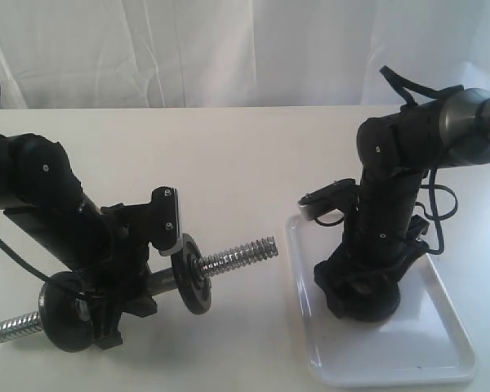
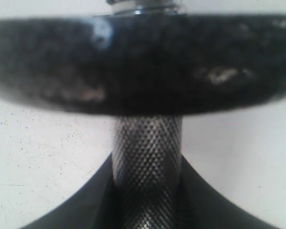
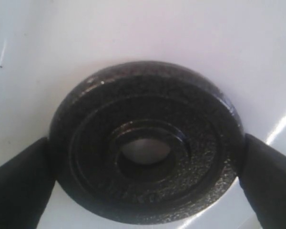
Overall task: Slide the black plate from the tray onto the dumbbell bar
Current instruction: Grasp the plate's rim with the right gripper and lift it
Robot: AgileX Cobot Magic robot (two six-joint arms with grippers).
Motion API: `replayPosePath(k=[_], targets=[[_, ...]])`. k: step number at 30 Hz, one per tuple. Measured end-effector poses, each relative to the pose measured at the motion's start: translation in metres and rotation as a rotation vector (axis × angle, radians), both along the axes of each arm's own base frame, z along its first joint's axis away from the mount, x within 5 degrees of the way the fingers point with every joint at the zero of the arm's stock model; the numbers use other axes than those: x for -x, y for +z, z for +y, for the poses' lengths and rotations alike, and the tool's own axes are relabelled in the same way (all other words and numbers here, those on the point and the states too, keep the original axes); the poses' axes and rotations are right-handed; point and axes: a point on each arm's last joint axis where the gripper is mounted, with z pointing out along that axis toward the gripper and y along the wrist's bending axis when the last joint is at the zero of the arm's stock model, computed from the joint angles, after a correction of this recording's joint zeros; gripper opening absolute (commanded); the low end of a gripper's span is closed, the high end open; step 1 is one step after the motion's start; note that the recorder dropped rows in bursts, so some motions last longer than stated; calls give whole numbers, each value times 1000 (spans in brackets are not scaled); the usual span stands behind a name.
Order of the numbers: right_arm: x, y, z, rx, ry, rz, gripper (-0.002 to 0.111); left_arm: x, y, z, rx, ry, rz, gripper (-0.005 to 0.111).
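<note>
The black plate (image 3: 145,148) lay flat on the white tray (image 1: 408,359), its central hole and raised rim facing up, at the near-middle of the tray on the right side of the table (image 1: 253,155). The right gripper (image 1: 361,292) was lowered straight over it, and its dark fingers (image 3: 19,183) stood spread wide, one on each side of the disc with their tips right at its rim. Whether they were pressing on the rim or only lying against it could not be told from the wrist view, and the plate showed no lift off the tray. On the left side of the table, well apart from the tray, the left gripper (image 1: 129,282) was clamped on the knurled handle of the dumbbell bar (image 2: 147,157) and held it clear of the tabletop, tilted so that the threaded end pointing toward the tray sat higher than the other threaded end. Two weight discs were already on the bar: the right-hand mounted disc (image 1: 192,278) sat just beside the gripper on the side facing the tray, with bare thread sticking out past it, and the left-hand mounted disc (image 1: 65,314) sat on the lower side. A white cloth backdrop (image 1: 229,49) hung behind the table.
</note>
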Motion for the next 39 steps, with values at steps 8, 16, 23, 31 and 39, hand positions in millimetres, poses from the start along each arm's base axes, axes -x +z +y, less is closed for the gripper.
replayPosePath(k=[8, 16, 23, 31, 39], targets=[[-1, 3, -1, 37, -27, 30, 0, 0, 0, 0, 0, 0, 0, 0], [0, 28, -8, 45, -26, -25, 0, 0, 0, 0, 0, 0, 0, 0], [2, 53, -11, 21, -22, -93, 0, 0, 0, 0, 0, 0, 0, 0], [2, 55, -14, -10, -17, -79, 0, 0, 0, 0, 0, 0, 0, 0], [0, 77, -41, -264, -82, -50, 0, 0, 0, 0, 0, 0, 0, 0]])
